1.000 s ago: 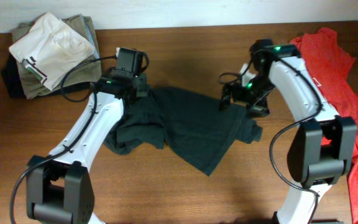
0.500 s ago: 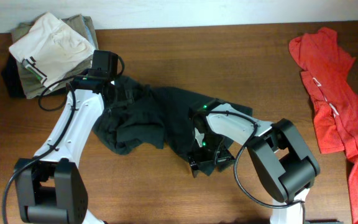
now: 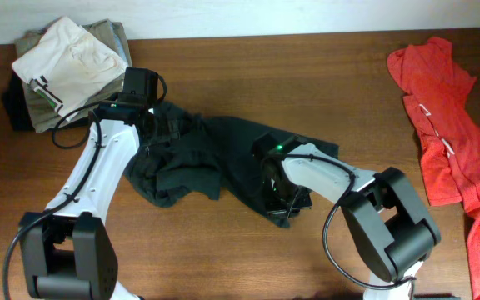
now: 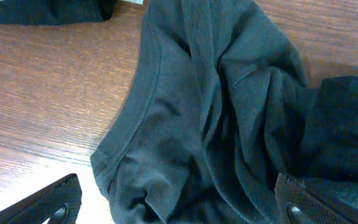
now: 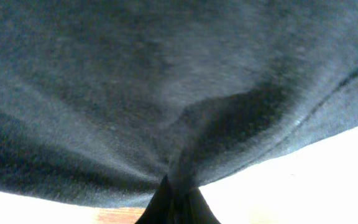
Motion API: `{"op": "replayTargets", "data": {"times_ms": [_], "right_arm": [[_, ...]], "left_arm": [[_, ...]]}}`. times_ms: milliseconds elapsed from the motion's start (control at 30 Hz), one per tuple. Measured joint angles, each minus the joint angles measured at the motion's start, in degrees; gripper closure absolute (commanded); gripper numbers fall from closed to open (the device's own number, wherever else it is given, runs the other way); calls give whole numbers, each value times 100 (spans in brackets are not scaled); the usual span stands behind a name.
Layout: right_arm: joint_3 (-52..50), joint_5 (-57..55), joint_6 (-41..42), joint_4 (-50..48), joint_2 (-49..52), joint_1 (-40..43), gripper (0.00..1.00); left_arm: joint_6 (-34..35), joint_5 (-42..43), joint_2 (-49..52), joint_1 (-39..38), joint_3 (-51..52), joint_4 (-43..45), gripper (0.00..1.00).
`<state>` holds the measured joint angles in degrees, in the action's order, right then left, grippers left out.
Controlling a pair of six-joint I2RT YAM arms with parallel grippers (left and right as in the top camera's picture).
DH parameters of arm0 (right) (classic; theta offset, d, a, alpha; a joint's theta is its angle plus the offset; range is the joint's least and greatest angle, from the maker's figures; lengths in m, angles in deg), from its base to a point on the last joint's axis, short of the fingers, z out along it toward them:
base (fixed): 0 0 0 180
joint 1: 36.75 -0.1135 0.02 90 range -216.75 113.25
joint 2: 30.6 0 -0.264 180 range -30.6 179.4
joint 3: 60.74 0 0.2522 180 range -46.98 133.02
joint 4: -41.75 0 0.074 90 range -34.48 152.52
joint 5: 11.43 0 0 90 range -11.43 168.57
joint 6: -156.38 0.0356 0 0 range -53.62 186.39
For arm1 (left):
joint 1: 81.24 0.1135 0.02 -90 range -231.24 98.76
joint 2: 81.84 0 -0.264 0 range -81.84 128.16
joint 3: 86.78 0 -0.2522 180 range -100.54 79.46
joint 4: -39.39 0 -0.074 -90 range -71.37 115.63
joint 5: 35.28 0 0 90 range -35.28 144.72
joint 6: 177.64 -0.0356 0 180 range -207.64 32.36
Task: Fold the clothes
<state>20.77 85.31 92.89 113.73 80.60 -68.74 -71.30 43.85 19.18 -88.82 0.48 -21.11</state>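
Charcoal T-shirt [image 3: 236, 154] in tight right claw [image 5: 174, 191]

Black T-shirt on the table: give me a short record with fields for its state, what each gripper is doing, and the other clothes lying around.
black T-shirt: crumpled and bunched, mid-table, no white lettering showing
left gripper: open, just above the shirt's bunched left part
right gripper: shut, pinching fabric near the shirt's near edge
red-orange shirt: spread loosely at the table's right side
white and khaki garments: stacked at the far left corner
table: brown wood
fold status: no fold made yet
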Motion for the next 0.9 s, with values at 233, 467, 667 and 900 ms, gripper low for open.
{"op": "replayTargets", "data": {"times_ms": [233, 467, 667, 900], "right_arm": [[977, -678, 46, 688, -1436, 1794, 96], [1598, -1338, 31, 1213, -5115, 3652, 96], [1604, -1405, -20, 1121, -3954, 4304, 96], [1604, -1368, -20, 483, -2752, 4308, 96]], "left_arm": [[0, 466, 0, 0, 0, -46, 1], [0, 1185, -9, -13, 13, -46, 1], [-175, 2048, -20, -905, 704, -101, 1], [-293, 2389, -22, -1106, 1075, -546, 9]]}}
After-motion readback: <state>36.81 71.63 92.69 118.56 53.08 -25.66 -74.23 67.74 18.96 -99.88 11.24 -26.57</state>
